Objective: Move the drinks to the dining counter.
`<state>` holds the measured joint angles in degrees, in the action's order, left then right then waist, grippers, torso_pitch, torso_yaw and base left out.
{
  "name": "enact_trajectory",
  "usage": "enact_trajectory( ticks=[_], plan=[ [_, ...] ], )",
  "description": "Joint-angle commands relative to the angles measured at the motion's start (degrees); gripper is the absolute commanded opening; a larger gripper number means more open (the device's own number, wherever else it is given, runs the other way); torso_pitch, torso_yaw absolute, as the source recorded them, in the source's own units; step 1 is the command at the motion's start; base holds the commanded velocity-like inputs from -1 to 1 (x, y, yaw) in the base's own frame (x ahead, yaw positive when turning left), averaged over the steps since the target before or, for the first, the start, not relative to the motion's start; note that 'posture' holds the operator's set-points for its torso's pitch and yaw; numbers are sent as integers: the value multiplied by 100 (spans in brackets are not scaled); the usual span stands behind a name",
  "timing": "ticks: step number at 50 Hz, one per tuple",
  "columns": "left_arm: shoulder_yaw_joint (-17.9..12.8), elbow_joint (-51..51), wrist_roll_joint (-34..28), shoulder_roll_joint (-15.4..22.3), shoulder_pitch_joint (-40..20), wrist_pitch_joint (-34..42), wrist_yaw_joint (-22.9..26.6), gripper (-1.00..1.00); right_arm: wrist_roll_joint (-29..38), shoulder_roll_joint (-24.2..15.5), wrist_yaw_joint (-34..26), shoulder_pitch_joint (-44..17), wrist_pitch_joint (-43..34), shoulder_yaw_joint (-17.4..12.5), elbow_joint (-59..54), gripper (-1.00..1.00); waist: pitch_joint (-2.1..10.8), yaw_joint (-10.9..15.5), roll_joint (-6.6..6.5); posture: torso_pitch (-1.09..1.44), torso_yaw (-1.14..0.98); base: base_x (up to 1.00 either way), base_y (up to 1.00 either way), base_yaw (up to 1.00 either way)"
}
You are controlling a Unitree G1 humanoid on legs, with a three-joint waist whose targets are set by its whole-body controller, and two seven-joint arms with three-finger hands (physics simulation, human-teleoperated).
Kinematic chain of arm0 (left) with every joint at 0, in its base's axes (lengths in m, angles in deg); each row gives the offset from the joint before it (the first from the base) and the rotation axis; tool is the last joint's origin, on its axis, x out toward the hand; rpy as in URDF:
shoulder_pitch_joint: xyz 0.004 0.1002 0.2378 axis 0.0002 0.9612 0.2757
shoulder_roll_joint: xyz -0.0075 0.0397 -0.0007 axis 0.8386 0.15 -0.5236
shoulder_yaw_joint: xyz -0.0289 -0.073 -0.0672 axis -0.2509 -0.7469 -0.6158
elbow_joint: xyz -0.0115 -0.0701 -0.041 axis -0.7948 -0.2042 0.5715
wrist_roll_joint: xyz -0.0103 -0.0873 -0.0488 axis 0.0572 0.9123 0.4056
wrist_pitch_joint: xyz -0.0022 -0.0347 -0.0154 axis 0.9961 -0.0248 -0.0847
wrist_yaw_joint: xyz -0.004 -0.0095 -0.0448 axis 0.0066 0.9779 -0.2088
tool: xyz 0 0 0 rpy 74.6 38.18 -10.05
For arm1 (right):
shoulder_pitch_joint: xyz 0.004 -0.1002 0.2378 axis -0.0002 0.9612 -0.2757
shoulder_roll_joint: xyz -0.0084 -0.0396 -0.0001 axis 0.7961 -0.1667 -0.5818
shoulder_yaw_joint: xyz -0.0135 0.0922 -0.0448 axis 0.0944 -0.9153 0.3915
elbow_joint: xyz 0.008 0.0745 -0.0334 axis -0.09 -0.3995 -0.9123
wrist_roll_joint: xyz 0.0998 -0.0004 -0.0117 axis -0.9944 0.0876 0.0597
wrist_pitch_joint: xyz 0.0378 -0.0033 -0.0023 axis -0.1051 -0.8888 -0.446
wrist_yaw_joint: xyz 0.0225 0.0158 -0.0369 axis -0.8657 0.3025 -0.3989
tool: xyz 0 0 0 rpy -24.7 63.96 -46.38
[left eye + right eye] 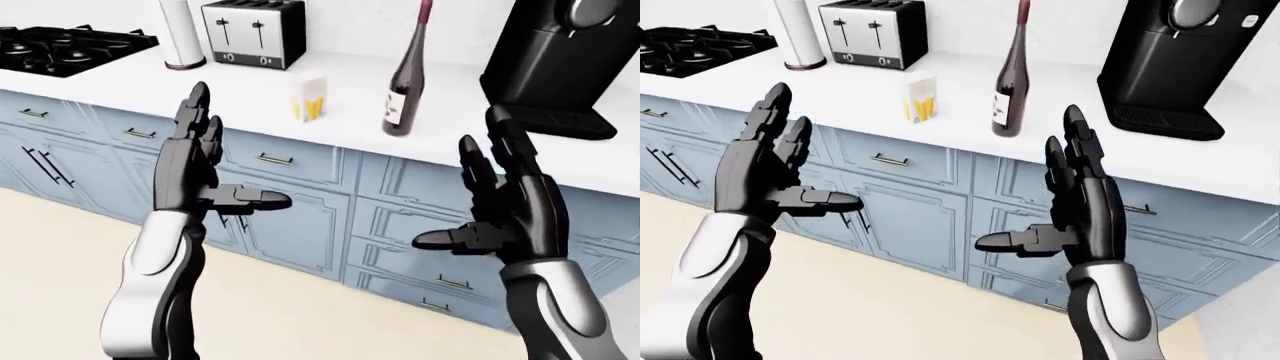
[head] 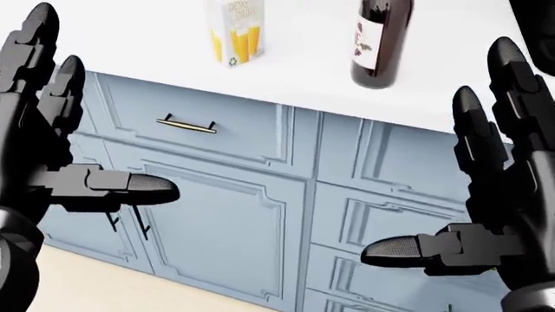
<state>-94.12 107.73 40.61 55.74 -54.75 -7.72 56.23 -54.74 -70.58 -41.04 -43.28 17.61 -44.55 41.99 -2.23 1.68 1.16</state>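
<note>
A dark wine bottle (image 1: 402, 82) with a pale label stands on the white counter (image 1: 330, 94). To its left stands a small juice carton (image 1: 308, 97), white with yellow on it. Both also show at the top of the head view: the bottle (image 2: 379, 47) and the carton (image 2: 235, 32). My left hand (image 1: 212, 169) and my right hand (image 1: 478, 202) are raised below the counter edge, before the blue cabinets, palms facing each other. Each hand is open and holds nothing. Neither touches a drink.
A silver toaster (image 1: 253, 31) and a paper-towel roll (image 1: 181, 34) stand further up on the counter, with a black stove (image 1: 65, 46) at the left. A black coffee machine (image 1: 562, 60) stands at the right. Blue cabinet doors (image 1: 290, 217) with brass handles fill the space below.
</note>
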Motion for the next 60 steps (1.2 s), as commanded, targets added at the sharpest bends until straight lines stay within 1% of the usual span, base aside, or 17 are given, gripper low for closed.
enact_trajectory(
  ticks=[1, 3, 4, 5, 9, 14, 17, 19, 26, 31, 32, 36, 43, 46, 51, 55, 60],
  plan=[
    [20, 137, 17, 8, -137, -126, 15, 100, -8, -45, 21, -87, 105, -59, 123, 100, 82, -17, 37, 0, 0, 33, 0, 0],
    [12, 152, 17, 14, -149, -100, 14, 100, -16, -51, 23, -93, 95, -63, 127, 100, 211, -45, 423, 0, 0, 32, 0, 0],
    [9, 161, 18, 18, -153, -89, 15, 100, -24, -55, 28, -98, 78, -71, 143, 100, 74, -100, 119, 0, 0, 33, 0, 0],
    [4, 177, 22, 21, -156, -71, 16, 100, -34, -58, 33, -100, 64, -82, 160, 100, 39, -64, 258, 0, 0, 34, 0, 0],
    [-1, 182, 22, 32, -186, -50, 16, 100, -10, -88, 71, -120, 30, -97, 206, 100, 61, -162, 133, 0, 0, 32, 0, 0],
    [20, 163, -4, 18, -122, -111, 25, 100, 27, -55, 69, -45, 60, -72, 287, 100, 26, -238, -208, 0, 0, 32, 0, 0],
    [14, 129, -10, 8, -111, -152, 33, 100, 22, -57, 55, -42, 73, -110, 285, 100, 201, -259, -545, 0, 0, 33, 0, 0],
    [34, 157, -23, -9, -58, -166, 32, 100, 10, -45, 60, 5, 58, -149, 359, 100, 28, -210, -532, 0, 0, 33, 0, 0],
    [6, 138, -38, -7, -38, -196, 52, 100, -41, -46, 55, 72, 99, -306, 389, 100, 155, -248, -345, 0, 0, 16, -3, -11],
    [-61, 126, 0, 12, -9, -228, 61, 100, 59, -43, 28, 95, 171, -133, 398, 100, 125, -27, 328, 0, 0, 0, 0, -64],
    [-67, 69, 3, 12, 2, -289, 65, 100, 88, -46, 16, 85, 183, -113, 373, 100, 90, -29, 41, 0, 0, 0, 0, 0],
    [-81, 18, 15, 27, 17, -354, 66, 100, 139, -31, 11, 54, 153, -84, 384, 100, 36, -132, 145, 0, 0, 0, 0, 0],
    [-129, -30, 63, 77, -27, -366, 43, 100, 149, -12, 16, 17, 136, -59, 341, 100, 96, -211, -293, 0, 0, 0, 0, 0],
    [-130, 82, 84, 87, -23, -265, 21, 100, 164, -17, 5, 22, 139, -67, 350, 100, 265, -184, -178, 0, 0, 5, 0, 0],
    [-119, 114, 91, 89, -44, -214, 6, 100, 111, -33, -2, 13, 80, -155, 436, 100, 166, -135, -152, 0, 0, 14, 0, 0],
    [-108, 70, 74, 86, -21, -280, 20, 100, 104, -41, -2, 31, 80, -182, 476, 100, 136, -119, 196, 0, 0, 14, 0, 0],
    [-156, 115, 95, 105, -32, -225, 24, 100, 132, -35, -7, 35, 136, -159, 448, 100, 44, -153, 110, 0, 0, 10, 0, 0]
  ],
)
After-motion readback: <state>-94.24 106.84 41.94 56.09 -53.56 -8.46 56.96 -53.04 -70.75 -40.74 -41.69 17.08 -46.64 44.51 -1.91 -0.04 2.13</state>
